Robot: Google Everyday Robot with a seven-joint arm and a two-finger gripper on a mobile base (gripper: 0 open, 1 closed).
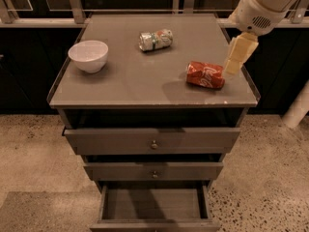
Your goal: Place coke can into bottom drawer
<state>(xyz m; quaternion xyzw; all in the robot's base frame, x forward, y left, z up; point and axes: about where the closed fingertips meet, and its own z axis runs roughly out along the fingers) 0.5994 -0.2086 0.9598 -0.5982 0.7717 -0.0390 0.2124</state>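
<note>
One view is all I have, and it looks down at the cabinet from the front.

Not much of the job is done. The bottom drawer (153, 203) is pulled open and nothing lies in it, so it is ready. The coke can (206, 75) is not in it yet. It lies on its side on the cabinet top (125, 83), on the right and near the front edge. The gripper (232, 66) hangs just beside the can's right end, and I cannot tell if it touches the can. I cannot tell if it is open or shut, and it holds nothing that I can see. I think I must grab the can, lift it, bring it down low and let it go in the drawer.

The can is thin red metal with white writing, round but dented. The gripper is pale and blocky. The cabinet top is flat, smooth and grey-brown. The drawer is a wide, shallow box. A white bowl (88, 55) looks round, hard and shiny. A green-and-white can (155, 39) lies squashed at the far side.
</note>
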